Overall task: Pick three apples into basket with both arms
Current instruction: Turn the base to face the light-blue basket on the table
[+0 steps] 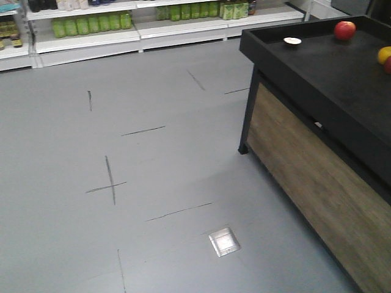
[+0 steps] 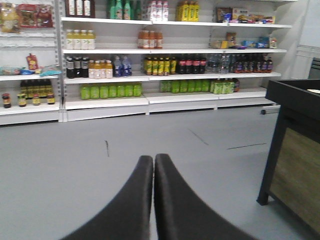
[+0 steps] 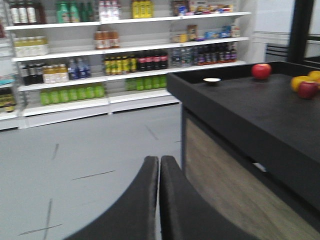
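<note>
Task unstarted: dark pincer left gripper [image 2: 153,167] and right gripper [image 3: 159,167] clenched empty, round red apple [image 3: 261,71] upper right untouched, basket unseen.

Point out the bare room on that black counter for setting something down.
The counter is bare across its near and middle stretch, from the front rim up to the white dish and red apple. Crowded only at the right edge, where a dark red apple and orange-yellow fruit cluster.

Round yellow-orange fruit [image 1: 384,54] and dark red round apple [image 1: 388,65]: picture edge is cutting both off. Small pale oval object [image 1: 292,41]: showing too small to identify.
</note>
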You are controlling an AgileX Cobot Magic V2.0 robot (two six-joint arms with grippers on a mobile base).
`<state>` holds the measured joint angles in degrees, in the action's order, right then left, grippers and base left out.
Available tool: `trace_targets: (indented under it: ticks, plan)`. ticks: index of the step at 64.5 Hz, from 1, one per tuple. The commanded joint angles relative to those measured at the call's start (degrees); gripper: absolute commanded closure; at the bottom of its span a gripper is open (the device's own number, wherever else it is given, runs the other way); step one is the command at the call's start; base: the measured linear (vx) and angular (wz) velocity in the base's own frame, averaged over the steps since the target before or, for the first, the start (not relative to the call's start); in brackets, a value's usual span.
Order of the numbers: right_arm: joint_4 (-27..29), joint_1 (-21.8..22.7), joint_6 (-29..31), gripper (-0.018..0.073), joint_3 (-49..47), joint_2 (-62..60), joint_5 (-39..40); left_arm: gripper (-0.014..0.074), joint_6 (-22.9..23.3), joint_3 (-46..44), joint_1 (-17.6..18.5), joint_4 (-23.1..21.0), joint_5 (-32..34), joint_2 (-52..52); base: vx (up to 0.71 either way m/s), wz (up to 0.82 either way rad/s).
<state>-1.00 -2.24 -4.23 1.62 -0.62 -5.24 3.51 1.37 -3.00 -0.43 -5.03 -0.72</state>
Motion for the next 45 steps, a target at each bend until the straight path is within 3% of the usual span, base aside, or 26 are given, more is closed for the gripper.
trace_targets:
  ticks: [1, 45]
  plan:
    - [-0.5, 0.5, 0.3, 0.0564, 0.8, -0.6, 4.1, 0.0603, 0.0, 1.3, 0.0, -0.1, 3.9, -0.9, 0.13, -0.49]
    - [-0.5, 0.5, 0.3, 0.0564, 0.8, -0.6, 4.1, 0.0603, 0.0, 1.3, 0.0, -0.1, 3.9, -0.9, 0.12, -0.55]
